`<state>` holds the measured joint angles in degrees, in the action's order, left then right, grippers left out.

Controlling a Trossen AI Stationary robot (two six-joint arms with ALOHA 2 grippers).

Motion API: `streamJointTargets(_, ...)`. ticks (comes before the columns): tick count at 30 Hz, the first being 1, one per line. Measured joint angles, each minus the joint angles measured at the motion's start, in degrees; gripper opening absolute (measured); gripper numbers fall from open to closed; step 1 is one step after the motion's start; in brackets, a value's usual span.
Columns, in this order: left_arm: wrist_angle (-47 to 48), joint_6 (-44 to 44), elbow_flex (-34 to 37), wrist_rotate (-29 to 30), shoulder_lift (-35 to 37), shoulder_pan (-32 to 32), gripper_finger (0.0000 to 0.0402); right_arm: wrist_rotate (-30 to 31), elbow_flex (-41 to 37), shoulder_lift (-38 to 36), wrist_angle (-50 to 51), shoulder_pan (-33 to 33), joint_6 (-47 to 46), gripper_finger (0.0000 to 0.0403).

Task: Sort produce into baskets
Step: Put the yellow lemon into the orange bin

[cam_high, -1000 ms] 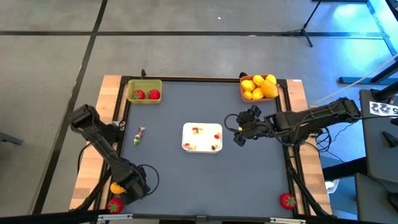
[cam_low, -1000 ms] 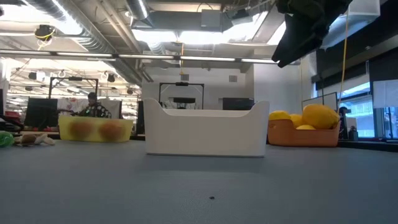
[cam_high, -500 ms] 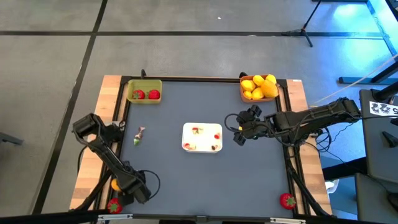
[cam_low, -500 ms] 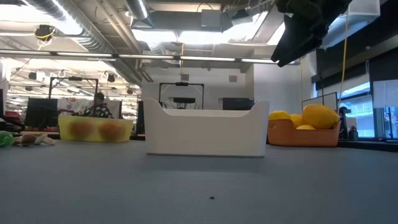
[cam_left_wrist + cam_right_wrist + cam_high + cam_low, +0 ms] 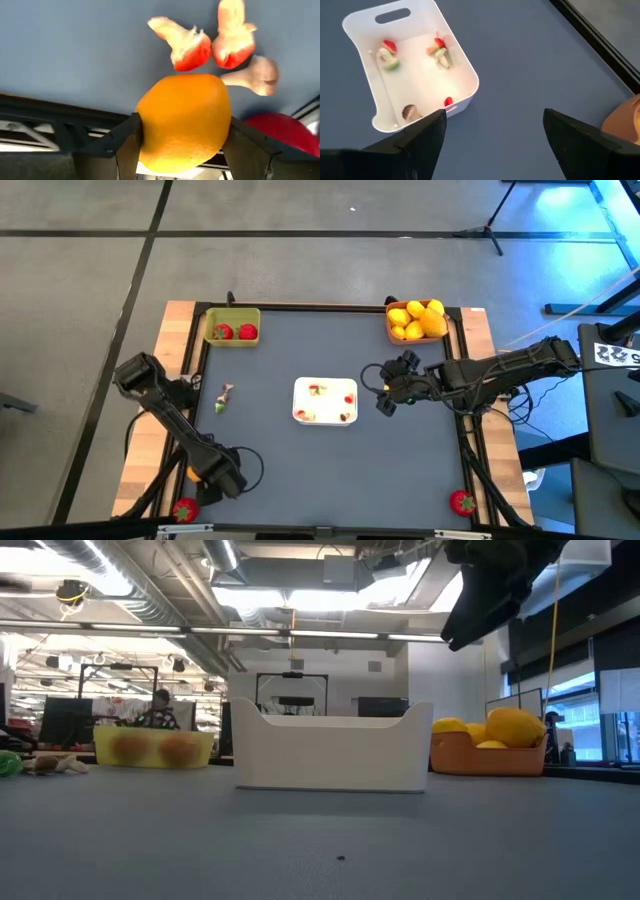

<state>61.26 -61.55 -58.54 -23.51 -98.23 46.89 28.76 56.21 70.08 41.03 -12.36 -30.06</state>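
**Orange fruit between the left fingers at the table's near-left corner**

Left gripper (image 5: 182, 145) sits low at the near-left corner of the table (image 5: 330, 470), its two dark fingers (image 5: 117, 145) pressed against both sides of an orange fruit (image 5: 182, 125); the jaws look clamped on it. Just beyond the fruit lie small pink-red scraps (image 5: 190, 50) and a pale stub (image 5: 255, 75), and a red strawberry piece (image 5: 280, 132) sits close beside it.

Right gripper (image 5: 388, 388) hangs over the table's right half with its fingers wide apart and nothing between them, looking down at the white tray (image 5: 465, 65).

The orange basket (image 5: 417, 332) with yellow fruits stands at the far-right corner, the yellow-green basket (image 5: 232, 320) with two red pieces at the far-left corner. Another strawberry (image 5: 461, 502) waits at the near-right corner.

Risks, as a judgement: the fruit is round and smooth and the fingers hold it near its widest part, so it could squirt out on lifting and roll off the near edge. The long carry to the orange basket crosses the table diagonally, close to the waiting right arm. A sweep could also knock the neighbouring strawberry off the corner.
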Motion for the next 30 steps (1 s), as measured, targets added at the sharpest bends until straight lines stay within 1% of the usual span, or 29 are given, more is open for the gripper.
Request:
streamJointTargets(6, 2.25, -4.53, 0.00, 6.84, 8.81, -1.36, 0.0224, -0.34, 0.00, 0.00, -0.70, 0.00, 0.48, 0.0331)
streamJointTargets(8, 2.94, -6.33, 0.00, 10.07, 12.06, -1.80, 0.0224, -0.32, 0.00, 0.00, -0.70, 0.00, 0.51, 0.0331)
streamJointTargets(12, 2.79, -8.82, 0.00, 18.56, 18.61, -2.76, 0.0224, -0.34, 0.00, 0.00, -0.70, 0.00, 0.68, 0.0331)
streamJointTargets(15, 2.66, -8.64, 0.00, 26.66, 23.26, -3.94, 0.0224, -0.34, 0.00, 0.00, -0.70, 0.00, 1.82, 0.0331)
streamJointTargets(18, 2.18, -8.54, 0.00, 33.35, 27.23, -5.73, 0.0228, -0.34, 0.00, 0.00, -0.70, 0.00, 1.94, 0.0331)
streamJointTargets(20, 1.24, -6.68, 0.00, 36.84, 29.58, -7.09, 0.0228, -0.34, 0.00, 0.00, -0.68, 0.00, 1.96, 0.0331)
streamJointTargets(24, -2.51, -0.28, 0.00, 43.47, 32.51, -9.55, 0.0228, -0.33, 0.00, 0.00, -0.70, 0.00, 1.96, 0.0331)
streamJointTargets(30, -9.95, 10.76, 0.00, 47.87, 33.81, -14.93, 0.0232, -0.32, 0.00, 0.18, -3.58, 0.00, 3.10, 0.0331)
